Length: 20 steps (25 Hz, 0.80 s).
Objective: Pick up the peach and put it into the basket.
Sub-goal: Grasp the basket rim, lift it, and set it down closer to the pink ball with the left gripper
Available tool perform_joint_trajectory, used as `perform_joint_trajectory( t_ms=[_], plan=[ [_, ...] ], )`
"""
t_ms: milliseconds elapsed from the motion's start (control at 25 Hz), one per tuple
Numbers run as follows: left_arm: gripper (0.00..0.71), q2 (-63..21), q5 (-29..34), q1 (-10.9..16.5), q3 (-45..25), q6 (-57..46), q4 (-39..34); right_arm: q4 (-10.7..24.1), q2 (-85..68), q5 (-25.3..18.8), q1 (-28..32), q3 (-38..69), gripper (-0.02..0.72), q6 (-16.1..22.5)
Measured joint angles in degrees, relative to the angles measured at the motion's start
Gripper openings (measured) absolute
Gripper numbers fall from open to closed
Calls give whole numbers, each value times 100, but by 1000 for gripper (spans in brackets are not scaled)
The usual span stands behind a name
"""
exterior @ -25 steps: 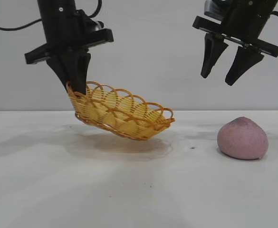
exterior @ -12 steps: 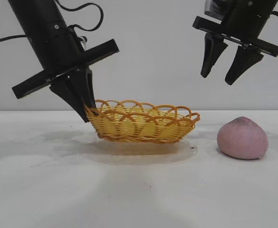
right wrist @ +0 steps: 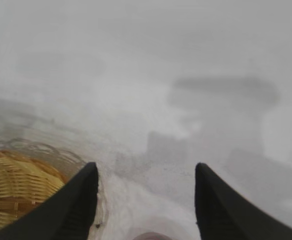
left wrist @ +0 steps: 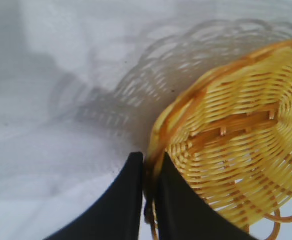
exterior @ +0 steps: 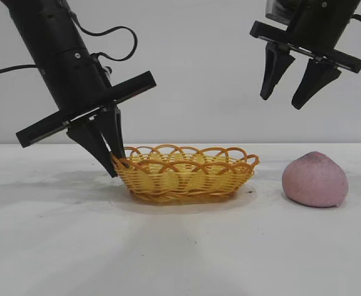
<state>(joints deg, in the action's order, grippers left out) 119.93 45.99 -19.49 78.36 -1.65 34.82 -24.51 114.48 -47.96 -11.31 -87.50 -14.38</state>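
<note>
The yellow woven basket [exterior: 186, 179] with its orange looped rim sits flat on the white table, and it fills one side of the left wrist view [left wrist: 235, 140]. My left gripper [exterior: 118, 165] leans in at the basket's left end, with its fingers pinched on the rim [left wrist: 149, 156]. The dusty pink peach [exterior: 315, 179] rests on the table to the basket's right, apart from it. My right gripper [exterior: 281, 103] hangs open high above the gap between basket and peach, holding nothing [right wrist: 146, 167]. Only a sliver of the peach [right wrist: 146, 236] shows in the right wrist view, with the basket [right wrist: 16, 185] off to one side.
The white table [exterior: 180, 246] stretches bare in front of the basket and peach. A plain grey wall stands behind. Black cables trail from the left arm at the upper left.
The basket hung tilted in the air a second ago; my left gripper has carried it right and down, and it now lies level on the table. The right arm has not moved.
</note>
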Motion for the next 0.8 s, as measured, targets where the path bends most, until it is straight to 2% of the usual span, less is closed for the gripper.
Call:
perform_joint_trajectory(
  t_ms=[40,80,240,400,560,600,800],
  plan=[
    [68,0,0,0,0,0,3,0,0,3,0,0,361,0],
    [149,0,8,0,0,0,3,0,0,14,0,0,361,0],
    [354,0,165,0,0,38,3,0,0,13,0,0,361,0],
    [514,-86,277,0,0,313,-28,0,0,13,0,0,361,0],
    [503,-309,557,0,310,418,-574,0,0,13,0,0,361,0],
    [529,-338,693,0,450,426,-784,0,0,13,0,0,361,0],
    [529,-344,1267,0,1075,439,-2088,0,0,13,0,0,361,0]
  ],
)
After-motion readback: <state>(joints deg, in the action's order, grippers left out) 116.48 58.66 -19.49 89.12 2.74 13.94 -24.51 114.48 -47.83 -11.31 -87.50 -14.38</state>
